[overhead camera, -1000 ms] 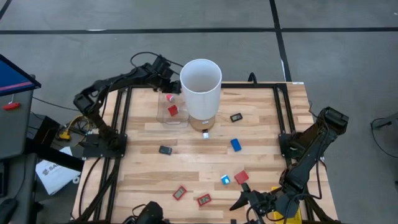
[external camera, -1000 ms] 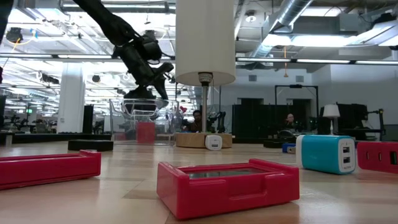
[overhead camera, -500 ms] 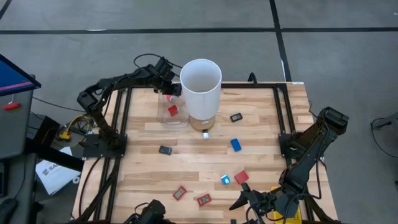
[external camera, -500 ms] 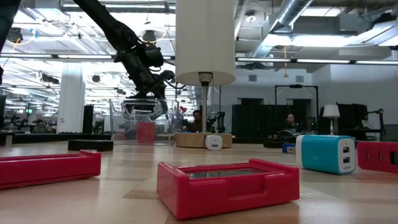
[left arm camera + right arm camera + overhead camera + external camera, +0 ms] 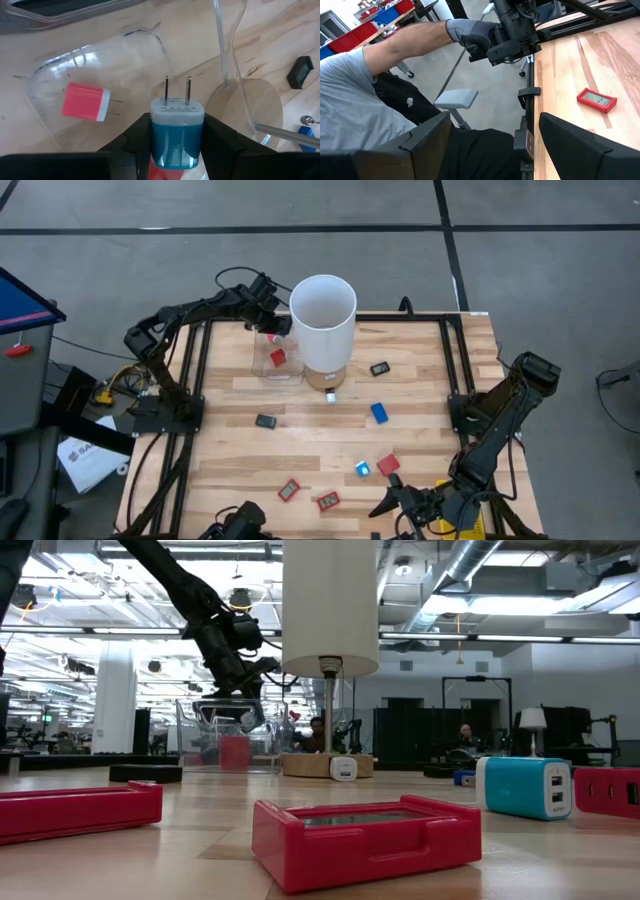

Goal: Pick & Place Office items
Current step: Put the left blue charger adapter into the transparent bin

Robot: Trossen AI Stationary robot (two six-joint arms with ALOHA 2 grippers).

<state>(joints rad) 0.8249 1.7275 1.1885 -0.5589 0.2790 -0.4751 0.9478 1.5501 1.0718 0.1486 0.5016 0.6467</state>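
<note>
My left gripper hangs over a clear plastic container at the table's far left, shut on a blue charger plug. That plug has a white face and two prongs. A red charger lies on its side on the container's floor. Other office items lie flat on the wooden table: a blue one, two black ones and red ones. My right gripper waits open at the table's near right edge, holding nothing. My left gripper pinches the blue charger plug by the two opposite sides of its blue body, between its two fingers. The fingers slant down from above. The white face and prongs point away from the gripper, down into the container. The plug hangs clear of the container's floor.
A tall white cylinder on a round wooden base stands close to the container's right side. A person's arm and gloved hand show beyond the table's near edge. The middle of the table has bare wood between the scattered items.
My left gripper has sunk a little toward the clear container and tipped more steeply downward. It has stayed shut on the blue charger plug.
</note>
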